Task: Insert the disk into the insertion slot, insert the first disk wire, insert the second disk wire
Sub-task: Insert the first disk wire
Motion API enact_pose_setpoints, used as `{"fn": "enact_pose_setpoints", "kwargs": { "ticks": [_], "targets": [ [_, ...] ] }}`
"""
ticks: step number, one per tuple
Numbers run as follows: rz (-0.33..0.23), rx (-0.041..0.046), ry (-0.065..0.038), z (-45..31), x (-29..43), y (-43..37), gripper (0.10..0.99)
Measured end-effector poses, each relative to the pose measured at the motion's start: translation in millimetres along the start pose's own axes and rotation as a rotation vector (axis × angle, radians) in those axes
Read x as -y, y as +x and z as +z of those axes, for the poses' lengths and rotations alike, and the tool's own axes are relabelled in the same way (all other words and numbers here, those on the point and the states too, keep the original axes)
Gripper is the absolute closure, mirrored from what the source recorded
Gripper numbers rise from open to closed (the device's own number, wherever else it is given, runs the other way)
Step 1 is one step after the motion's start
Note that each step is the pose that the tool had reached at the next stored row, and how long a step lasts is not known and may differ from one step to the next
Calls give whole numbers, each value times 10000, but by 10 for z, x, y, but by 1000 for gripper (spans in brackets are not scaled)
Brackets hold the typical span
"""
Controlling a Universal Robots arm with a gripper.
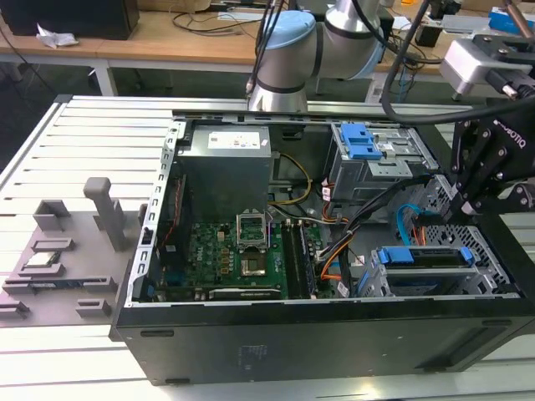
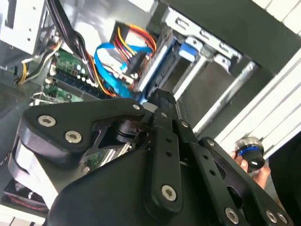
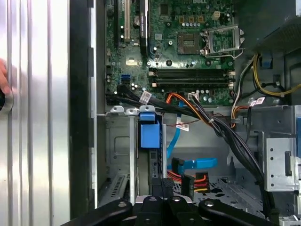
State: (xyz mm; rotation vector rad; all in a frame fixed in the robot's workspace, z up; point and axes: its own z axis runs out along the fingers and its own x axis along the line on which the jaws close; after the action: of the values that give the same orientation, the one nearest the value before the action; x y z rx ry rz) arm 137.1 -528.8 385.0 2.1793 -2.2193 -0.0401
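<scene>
The disk [image 1: 430,259] lies inside the insertion slot [image 1: 489,261], the low perforated grey cage at the case's near corner on the exterior view's right. Its blue carrier end [image 3: 147,131] faces the motherboard. My black gripper [image 1: 457,199] hangs just above the far end of that cage. In the first wrist view its fingertips [image 3: 155,184] stand close together, shut, with nothing visible between them. A blue flat cable [image 3: 195,164] and a black connector on red, yellow and orange wires [image 3: 196,180] lie loose beside the gripper [image 3: 162,184].
A taller cage with blue latches [image 1: 366,146] stands behind the slot. A thick black wire bundle [image 3: 230,136] crosses from the motherboard [image 1: 238,255]. A person's hand [image 2: 249,162] holds a small blue and black knob outside the case. A grey fixture [image 1: 58,251] sits on the exterior view's left.
</scene>
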Motion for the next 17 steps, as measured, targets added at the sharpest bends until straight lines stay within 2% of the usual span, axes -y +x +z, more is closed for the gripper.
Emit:
{"fn": "enact_pose_setpoints", "kwargs": {
  "ticks": [2,4,8,14,15,16,17],
  "targets": [
    [1,-15,0,48,33,-117,980],
    [1,-34,0,80,52,-193,980],
    [5,-93,1,162,92,-294,980],
    [5,-102,2,161,92,-294,973],
    [4,-103,2,161,92,-294,918],
    [4,-104,2,161,93,-294,918],
    [5,-107,2,161,92,-294,847]
  ]
}}
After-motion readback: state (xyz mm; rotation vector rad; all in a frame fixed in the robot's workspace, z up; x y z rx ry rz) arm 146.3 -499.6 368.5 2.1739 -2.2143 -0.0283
